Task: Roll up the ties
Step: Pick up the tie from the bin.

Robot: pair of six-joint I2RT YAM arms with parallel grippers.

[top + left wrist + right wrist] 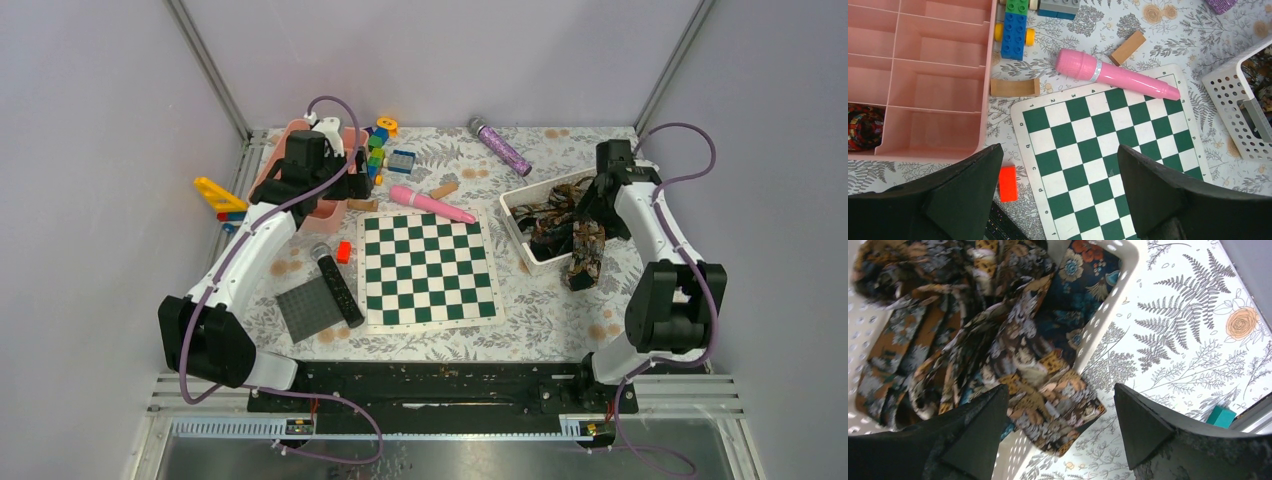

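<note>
1. Left claw (1059,155): the 2 fingers are spread wide with nothing between them. It hangs just beside the pink tray (989,75), and its wrist view looks down on a corner of the chessboard (1108,145).

2. Right claw (1060,390): the 2 fingers are spread wide and pinch nothing. It hangs over the near edge of the white basket (1108,305) on the right of the table (540,330).

3. Ties (948,330): these lie in a loose, tangled heap inside the white basket (brown, black, tan and blue flower patterns). None in the heap is rolled.

4. Draped tie (1048,405): 1 tie lies across the basket rim, with its wide end on the table outside. This end sits directly below the gap of the right claw. Contact between a finger and the cloth cannot be told.

5. Patterned coil (863,127): 1 small dark coil sits in a compartment of the pink tray and is cut off by the edge of the left wrist view.

6. Other items: a pink microphone (1118,75) lies along the far edge of the chessboard. An orange block (1008,183) lies just beside the board's left edge. A black microphone (337,285) and a grey plate (308,308) lie left of the board.
</note>
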